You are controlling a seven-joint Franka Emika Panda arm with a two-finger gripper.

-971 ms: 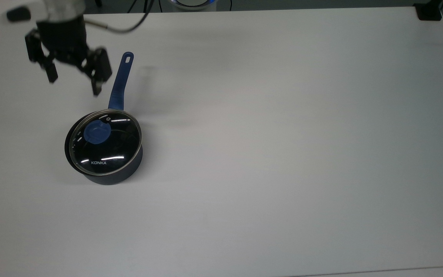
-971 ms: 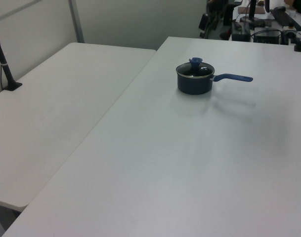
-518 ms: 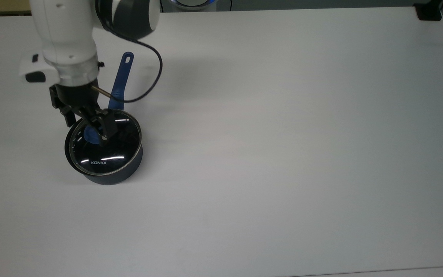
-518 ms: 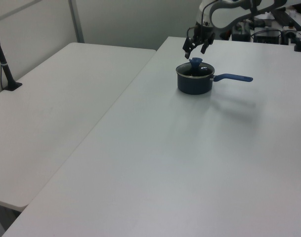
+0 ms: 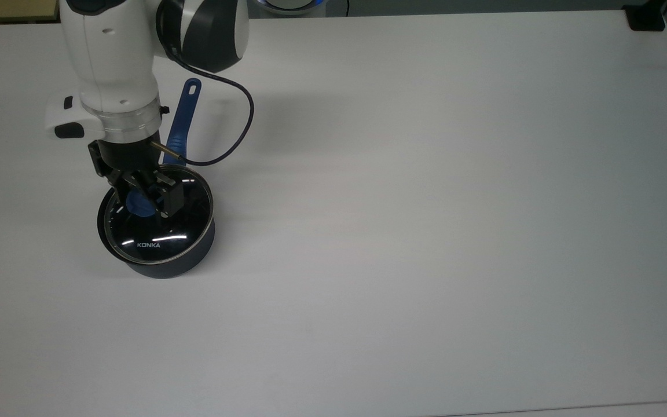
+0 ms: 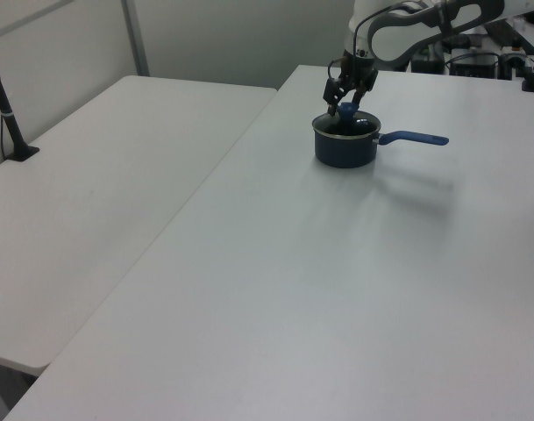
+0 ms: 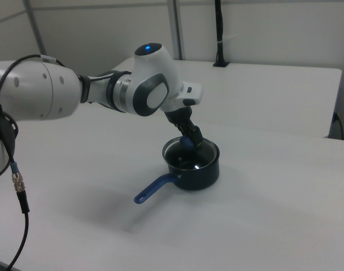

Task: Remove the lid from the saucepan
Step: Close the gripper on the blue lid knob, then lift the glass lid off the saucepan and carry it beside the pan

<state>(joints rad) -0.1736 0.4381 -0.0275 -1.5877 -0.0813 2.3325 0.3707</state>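
The dark navy saucepan [image 5: 167, 267] stands at the top view's left, its long blue handle [image 5: 184, 113] pointing to the far edge. The clear glass lid [image 5: 162, 230] with white KONKA lettering lies on it, and its blue knob [image 5: 138, 203] shows between my fingers. My gripper [image 5: 144, 196] is low over the lid, open, with one finger on each side of the knob. The left view shows the gripper [image 6: 344, 98] just above the saucepan [image 6: 345, 149]. In the right view the gripper [image 7: 188, 139] reaches down onto the saucepan [image 7: 195, 169].
The white table [image 5: 426, 202] stretches bare to the top view's right and front. A second white table [image 6: 91, 175] adjoins it at the left view's left, with a black post [image 6: 8, 114] at its edge. A black cable [image 5: 235, 127] loops from my wrist beside the handle.
My arm swung in from the far left of the top view and came down over the lid. The open fingers now straddle the knob lower than half a second ago. The saucepan has not moved.
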